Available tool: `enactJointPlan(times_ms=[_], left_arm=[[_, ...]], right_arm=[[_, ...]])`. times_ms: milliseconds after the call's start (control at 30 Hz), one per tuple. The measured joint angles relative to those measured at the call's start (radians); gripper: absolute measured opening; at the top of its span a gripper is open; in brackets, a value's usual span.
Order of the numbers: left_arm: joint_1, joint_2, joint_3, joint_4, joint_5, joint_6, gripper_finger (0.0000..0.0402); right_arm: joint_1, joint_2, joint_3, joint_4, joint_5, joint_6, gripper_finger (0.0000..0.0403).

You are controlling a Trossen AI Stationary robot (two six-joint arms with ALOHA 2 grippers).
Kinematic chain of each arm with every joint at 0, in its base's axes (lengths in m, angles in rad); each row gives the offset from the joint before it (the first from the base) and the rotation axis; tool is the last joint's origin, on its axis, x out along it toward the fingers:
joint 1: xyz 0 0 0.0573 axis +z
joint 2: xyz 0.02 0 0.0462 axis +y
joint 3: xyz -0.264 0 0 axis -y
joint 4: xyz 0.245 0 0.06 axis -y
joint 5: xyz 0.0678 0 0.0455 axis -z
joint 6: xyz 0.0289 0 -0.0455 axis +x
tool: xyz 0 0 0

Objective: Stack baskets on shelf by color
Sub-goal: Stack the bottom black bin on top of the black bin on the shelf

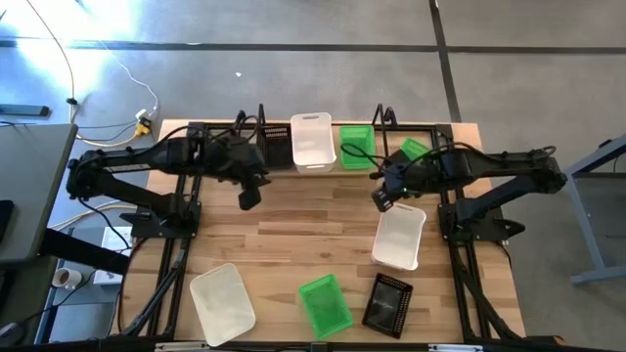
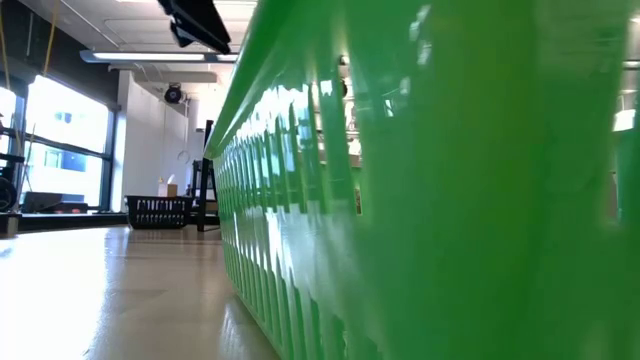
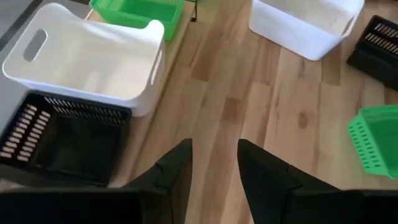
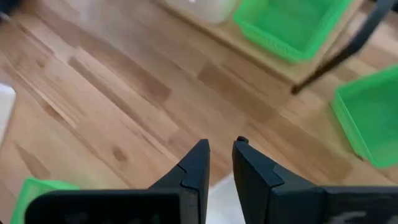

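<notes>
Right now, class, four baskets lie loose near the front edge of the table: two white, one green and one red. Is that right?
Not quite: none is red. The high view shows the fourth basket is black, lying beside the green basket. The two white baskets are as stated.

Grey concrete floor, big windows on left, ceiling strip light.

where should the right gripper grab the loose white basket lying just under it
On the white basket, take the thin top rim of the short end wall nearest the right gripper, coming straight down. It sits upright and open, so one finger can likely slip inside the wall and one outside; the body looks too wide to span.
</notes>
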Motion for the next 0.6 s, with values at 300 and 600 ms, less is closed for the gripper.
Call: enactJointPlan(times_ms=[300,600], left_arm=[[-0.15,-0.061,-0.037,0.002,-0.074,-0.118,0.012],[-0.249,-0.064,-0.037,0.002,-0.079,-0.152,0.012]], right_arm=[[0.122,0.001,0.0,-0.043,-0.121,0.129,0.0058],[0.295,0.002,0.0,0.007,-0.246,0.313,0.0058]])
